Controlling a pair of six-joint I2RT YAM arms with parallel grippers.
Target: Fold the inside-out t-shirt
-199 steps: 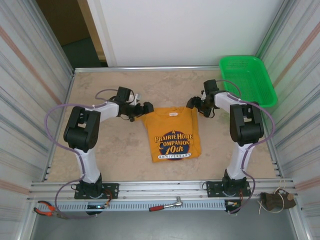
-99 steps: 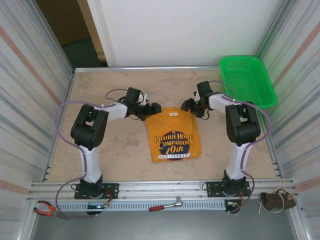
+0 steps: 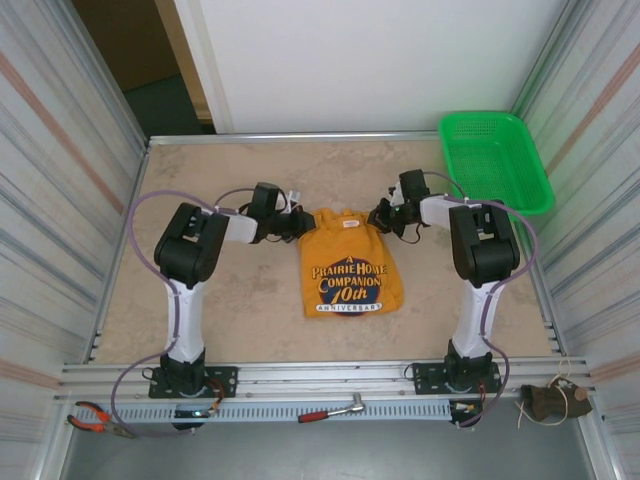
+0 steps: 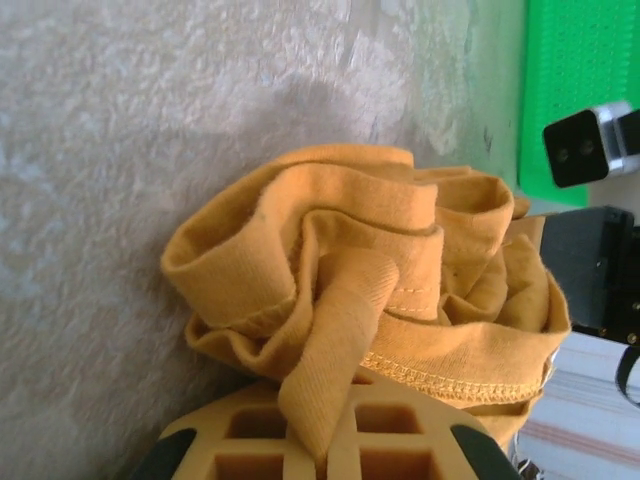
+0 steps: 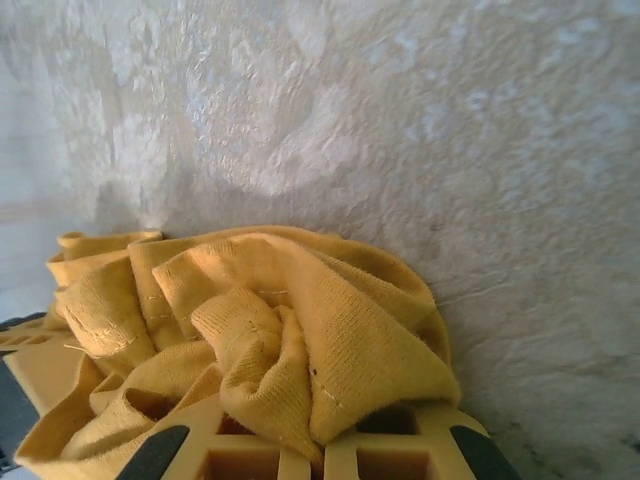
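Drawn inward, left hand (image 3: 307, 222) and right hand (image 3: 377, 214) bunch the t-shirt (image 3: 350, 275).
Each pinches its cloth; green basket (image 3: 497, 120) far right.

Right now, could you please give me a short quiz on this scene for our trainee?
1. True or false: the left gripper is shut on the t-shirt.
2. Where is the green basket? A near left; B far right; C under the shirt.
3. Fill in: the shirt's printed graphic faces ____.
Key: 1 true; 2 B; 3 up.
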